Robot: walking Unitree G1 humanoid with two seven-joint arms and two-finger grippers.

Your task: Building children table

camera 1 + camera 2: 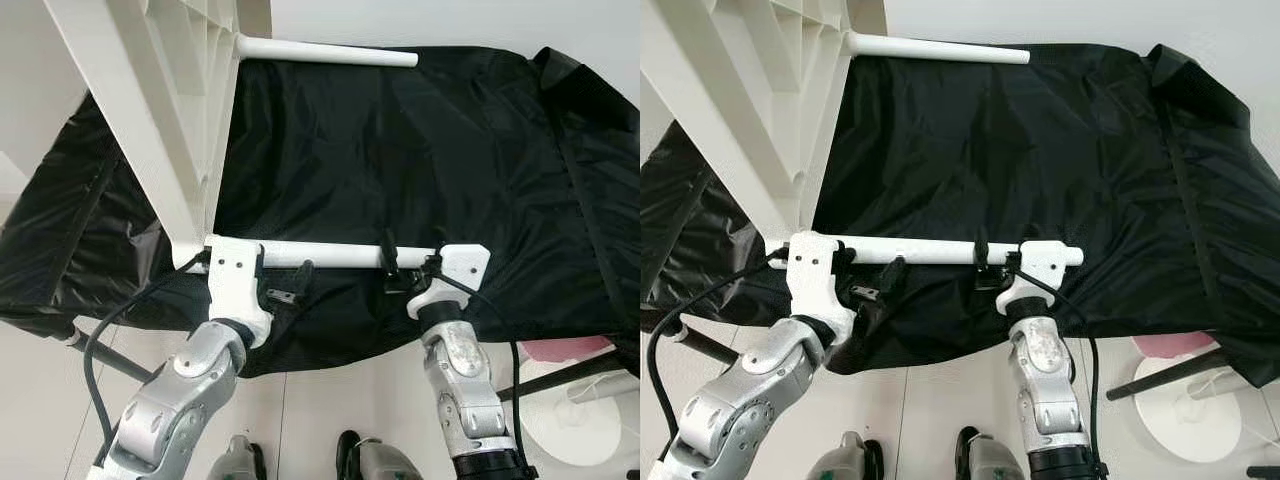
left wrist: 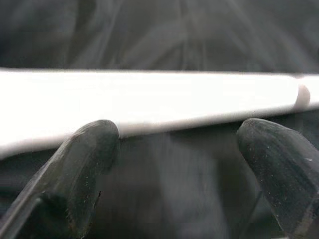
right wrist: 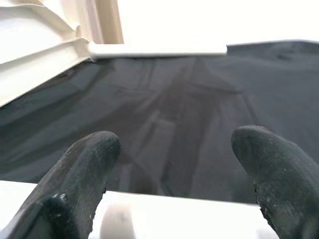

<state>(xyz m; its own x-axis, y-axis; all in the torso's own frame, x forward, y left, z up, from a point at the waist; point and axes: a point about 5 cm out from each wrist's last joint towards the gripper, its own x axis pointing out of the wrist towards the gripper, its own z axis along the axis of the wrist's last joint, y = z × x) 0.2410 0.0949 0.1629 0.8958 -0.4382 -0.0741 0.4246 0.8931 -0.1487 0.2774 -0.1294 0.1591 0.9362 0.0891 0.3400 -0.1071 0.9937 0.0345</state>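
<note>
A white plastic table top (image 1: 150, 100) stands tilted on its edge at the left, on a black cloth (image 1: 450, 170). Two white legs stick out of it sideways to the right: a far leg (image 1: 330, 52) and a near leg (image 1: 340, 255). My left gripper (image 1: 288, 285) is open just under the near leg, close to the table top; in its wrist view the near leg (image 2: 149, 99) runs across beyond the fingertips (image 2: 94, 144). My right gripper (image 1: 410, 262) is open at the leg's free end, one finger (image 1: 389, 252) lying over the leg. The near leg (image 3: 189, 219) crosses under its fingers.
The black cloth covers a raised surface whose front edge hangs just before my arms. At the lower right stand a white round base (image 1: 580, 420), a pink item (image 1: 570, 350) and a dark slanted bar (image 1: 560, 375). A black cable (image 1: 95, 350) loops by my left arm.
</note>
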